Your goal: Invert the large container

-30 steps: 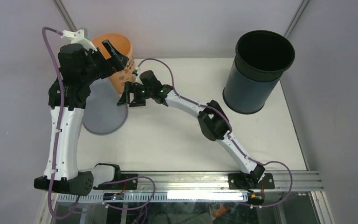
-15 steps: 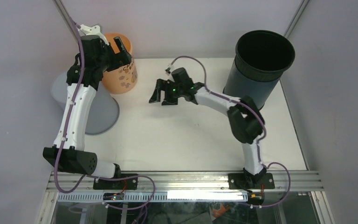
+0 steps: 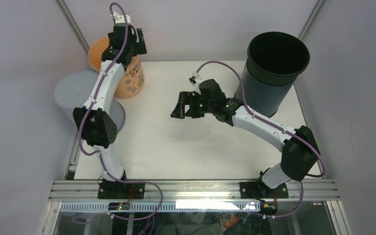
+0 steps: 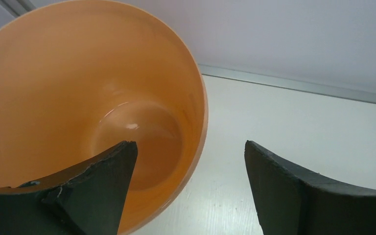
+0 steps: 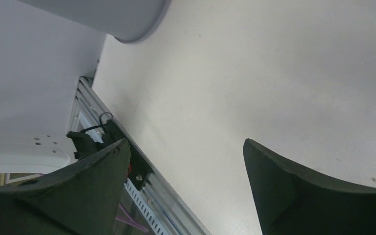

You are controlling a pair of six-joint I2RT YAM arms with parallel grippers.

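left gripper (image 4: 190,147) moved; wrist shows orange cup (image 4: 78,93) empty.

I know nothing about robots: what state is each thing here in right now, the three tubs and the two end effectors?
Black container: upright, mouth up, not yet flipped.
Orange bucket: upright, mouth up, empty.
Grey container: upside down, base up.
Left end effector: open, straddling the orange bucket's rim, one finger inside.
Right end effector: open, holding nothing, above the table.

Large container (image 3: 260,97) back right; cup (image 3: 133,82) back left, bucket (image 3: 71,93) before it.
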